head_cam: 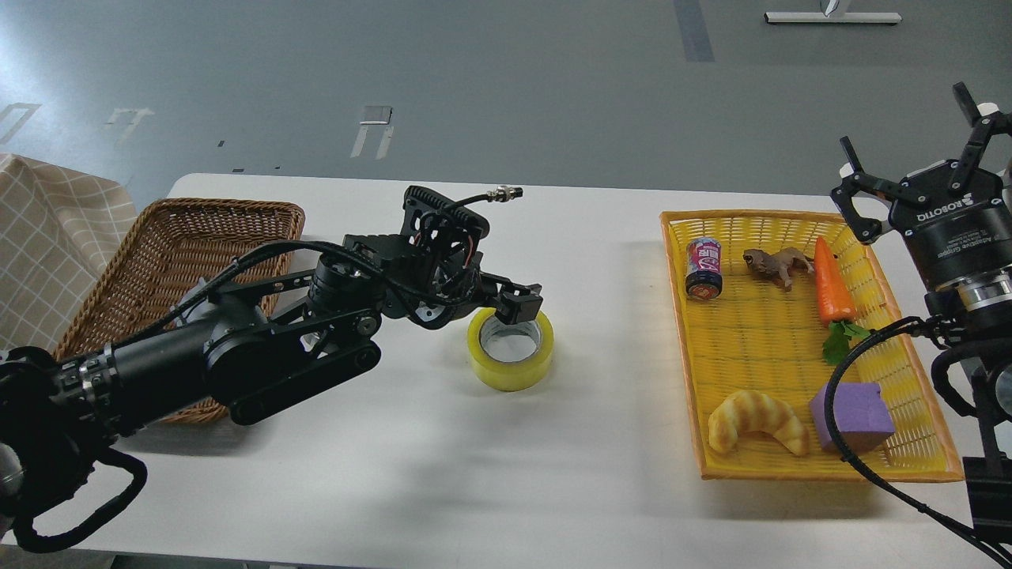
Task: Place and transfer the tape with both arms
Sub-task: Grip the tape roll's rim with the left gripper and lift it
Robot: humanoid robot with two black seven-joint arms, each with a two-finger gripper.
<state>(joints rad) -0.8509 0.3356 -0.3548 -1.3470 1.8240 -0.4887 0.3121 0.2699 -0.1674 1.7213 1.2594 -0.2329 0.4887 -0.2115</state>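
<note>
One roll of tape [511, 350] lies flat on the white worktop [443, 458], near its middle, between two baskets. It is a wide roll of translucent yellow packing tape with a grey inner core, its hole facing up. The left gripper [518, 307] reaches over the roll's upper edge, with a black fingertip [515, 308] at or just inside the rim; the view does not show whether the fingers clamp the tape, so I cannot tell if it is gripping. The right gripper [921, 158] hangs raised at the far right edge, well apart from the tape, its fingers spread wide and holding nothing.

Two baskets stand on the worktop: one brown wicker basket [261, 217] on the left, partly hidden behind the left arm, and one flat yellow basket [743, 348] on the right. The yellow basket holds five things: one small can [704, 269] lying on its side, one brown toy animal [779, 265], one orange toy carrot [834, 284] with green leaves, one tan croissant toy [757, 421] and one purple block [854, 415]. A black cable [850, 371] from the right arm loops across the basket's right side, in front of the purple block. A checked cloth [47, 237] shows at the far left edge.
</note>
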